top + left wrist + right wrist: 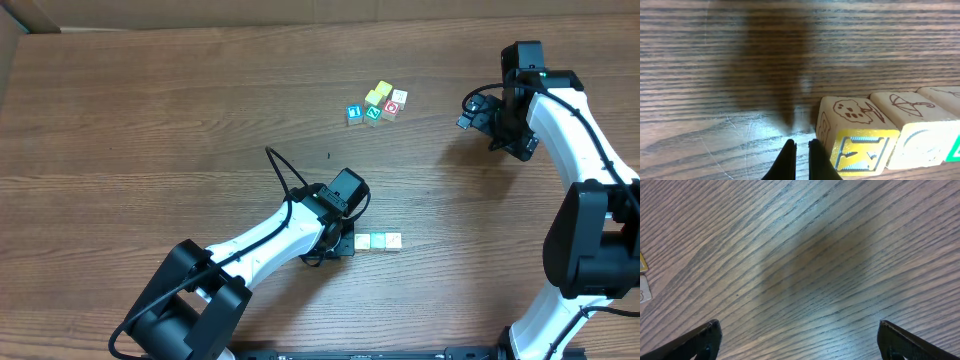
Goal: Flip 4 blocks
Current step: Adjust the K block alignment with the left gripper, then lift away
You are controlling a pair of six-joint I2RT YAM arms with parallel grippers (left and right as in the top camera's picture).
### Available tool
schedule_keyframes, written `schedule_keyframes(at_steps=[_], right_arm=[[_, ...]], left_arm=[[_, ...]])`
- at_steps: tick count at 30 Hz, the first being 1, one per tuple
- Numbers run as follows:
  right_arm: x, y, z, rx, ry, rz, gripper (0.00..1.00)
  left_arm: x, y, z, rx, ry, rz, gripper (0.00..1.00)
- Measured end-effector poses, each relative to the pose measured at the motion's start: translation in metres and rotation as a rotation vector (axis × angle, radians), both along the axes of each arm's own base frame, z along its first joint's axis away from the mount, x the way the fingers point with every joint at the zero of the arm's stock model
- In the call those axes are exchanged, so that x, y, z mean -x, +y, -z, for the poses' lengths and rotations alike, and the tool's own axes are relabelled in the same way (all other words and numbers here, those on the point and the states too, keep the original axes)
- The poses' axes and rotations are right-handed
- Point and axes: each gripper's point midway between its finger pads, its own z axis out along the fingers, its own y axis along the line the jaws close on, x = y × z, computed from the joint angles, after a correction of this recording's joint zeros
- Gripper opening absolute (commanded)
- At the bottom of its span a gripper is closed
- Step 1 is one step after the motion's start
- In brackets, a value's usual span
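Blocks, where: row of four (378,241) close to the table's (150,120) near edge, a little right of its middle, set side by side, touching or nearly so. Cluster (376,103) of six more toward the far edge, right of middle: two yellow, one green, one whitish, plus a blue cube (353,113) and a red cube (391,108). Which four count as the task's is not certain from here. The row is the set in hand, judging by the arm.

Left gripper (801,145): fingers together, nothing between them, tips low at the table just beside the row's left end. End block (857,132): yellow printed top, cream side with a brown drawing toward the wrist camera.

Right gripper (800,342): fingers wide apart, empty, over bare table near the right edge, well apart from both groups.

Handling (judgement): small wooden cubes, so light, stiff and not fragile. Faces are smooth, so a low push would likely slide a block along the table rather than tip it. The neighbours block the inner side faces. Take hold across the two free faces, front and back, at mid-height. The end block also offers its free left face. The fingers must part first. A light grip should do, and a skewed pinch could squirt the cube out and scatter the row.
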Motion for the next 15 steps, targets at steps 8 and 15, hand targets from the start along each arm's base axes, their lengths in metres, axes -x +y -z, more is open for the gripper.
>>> schedule_keyframes(at_steps=[8,15], right_arm=[[0.0001,0.0,0.0,0.0,0.0,0.0,1.0],[-0.0001,0.0,0.0,0.0,0.0,0.0,1.0]], left_arm=[[0.0021,-0.0033,-0.0003,0.019,0.013,0.0,0.04],[-0.0019,0.0012,-0.0003,0.018,0.013,-0.02,0.04]])
